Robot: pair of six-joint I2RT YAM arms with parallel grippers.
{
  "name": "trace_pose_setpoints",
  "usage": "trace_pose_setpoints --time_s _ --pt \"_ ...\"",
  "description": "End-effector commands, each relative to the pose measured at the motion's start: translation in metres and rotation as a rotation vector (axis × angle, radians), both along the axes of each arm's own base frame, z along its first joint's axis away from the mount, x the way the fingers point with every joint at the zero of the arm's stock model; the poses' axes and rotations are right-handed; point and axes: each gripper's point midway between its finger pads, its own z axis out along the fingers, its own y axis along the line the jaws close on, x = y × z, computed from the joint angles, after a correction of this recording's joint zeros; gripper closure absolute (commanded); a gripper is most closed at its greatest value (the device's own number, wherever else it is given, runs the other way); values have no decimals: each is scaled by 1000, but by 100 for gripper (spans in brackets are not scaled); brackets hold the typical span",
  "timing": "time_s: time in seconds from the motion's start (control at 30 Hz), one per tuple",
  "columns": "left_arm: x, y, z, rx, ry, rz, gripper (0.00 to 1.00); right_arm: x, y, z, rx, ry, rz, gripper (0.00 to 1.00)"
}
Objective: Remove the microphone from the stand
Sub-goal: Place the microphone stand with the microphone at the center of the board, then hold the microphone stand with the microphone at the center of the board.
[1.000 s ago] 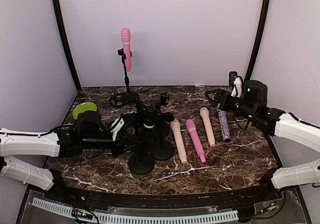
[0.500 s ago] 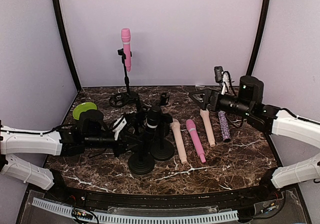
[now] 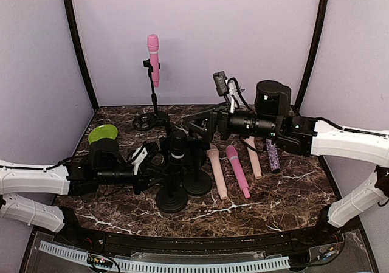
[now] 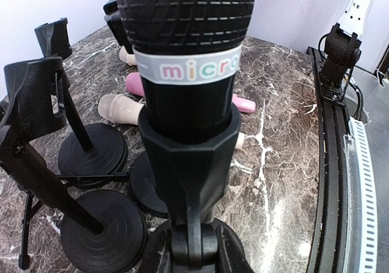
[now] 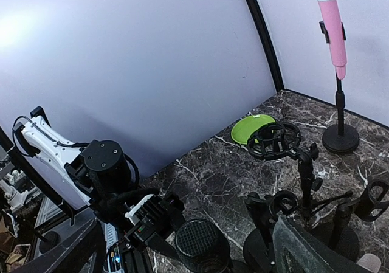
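The microphone (image 3: pixel 177 144) stood in its stand (image 3: pixel 172 200) near the front of the surface (image 3: pixel 285 194), with loose microphones (image 3: pixel 237 170) in a row to its right, a plate (image 3: pixel 102 133) at the left rear and a tall stand (image 3: pixel 152 96) behind.

In the left wrist view the black microphone (image 4: pixel 182 36) runs off the top edge and its stand (image 4: pixel 188 163) off the bottom. From above, the left gripper (image 3: pixel 152 166) sinks among the black stands (image 3: pixel 197 179) — its fingertips cannot be made out. In the right wrist view the fingers (image 5: pixel 304 252) of the right gripper (image 3: pixel 196 126) are dark blurs clipped by the bottom edge — the pink microphone (image 5: pixel 331 17) loses its head at the top.
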Motion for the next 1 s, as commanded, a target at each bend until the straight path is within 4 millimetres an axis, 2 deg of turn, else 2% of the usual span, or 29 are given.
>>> trace_pose_setpoints --time_s 0.0,0.17,0.27,0.5,0.73,0.97 --pt "7 14 -9 21 -20 74 100 4 17 -3 -75 -16 -73 4" --pt "7 14 -7 16 -27 71 100 -6 42 -17 -177 -27 -90 11" --pt "7 13 -6 13 -28 67 100 -3 50 -25 -231 -36 -137 15" --pt "6 12 -6 10 -28 63 100 5 58 -45 -328 -30 -230 22" --pt "7 10 -5 8 -25 62 100 -7 73 -57 -346 -18 -179 31" --pt "7 6 -4 2 -17 47 100 -8 79 -73 -358 21 -176 37"
